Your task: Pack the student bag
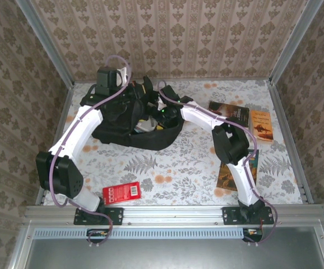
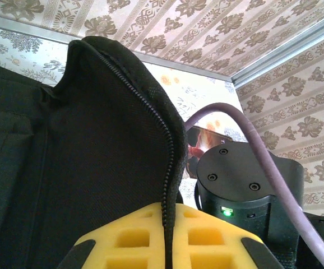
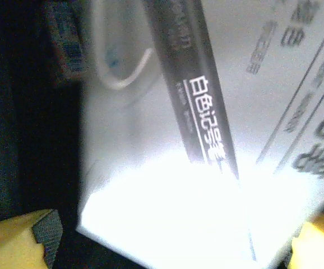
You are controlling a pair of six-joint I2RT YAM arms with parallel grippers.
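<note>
1. Floral-print table (image 1: 167,162).
2. Large black soft fabric backpack (image 1: 117,131): far-centre of table, mouth open.
3. White flat item w/ Chinese print (image 3: 139,140): btwn fingers of right gripper (image 3: 167,241), fingers spread, gap on 1 side.
4. Left gripper (image 2: 167,238): pinching backpack's zip edge.

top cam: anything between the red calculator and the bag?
No. In the top view, the stretch from the red calculator up to the student bag is bare floral table cover.
</note>
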